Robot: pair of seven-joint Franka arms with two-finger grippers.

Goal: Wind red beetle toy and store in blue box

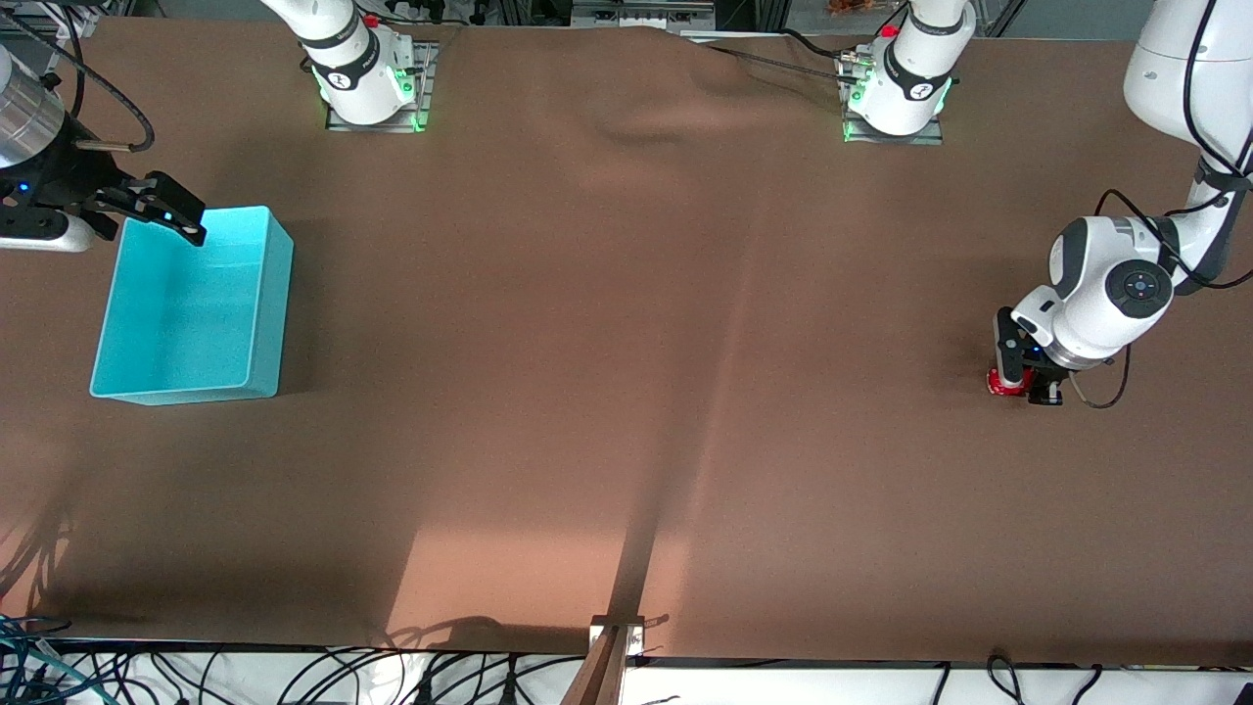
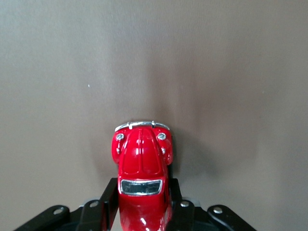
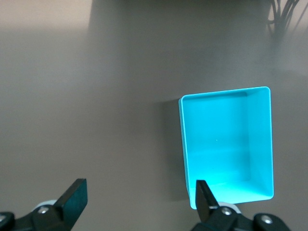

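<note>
The blue box (image 1: 191, 313) sits at the right arm's end of the table, empty, and the right gripper (image 1: 147, 211) waits above its rim with fingers spread wide, holding nothing. Well apart from the box, at the left arm's end of the table, the left gripper (image 1: 1023, 377) is low on the brown cloth (image 1: 626, 392), its fingers clamped on the flanks of the red beetle toy (image 2: 142, 168), whose nose points away from the wrist. To wind it well, I judge the wheels should stay pressed to the cloth during a straight backward drag, grip firm. Between toy and box only bare cloth shows; a central crease might snag the wheels.
</note>
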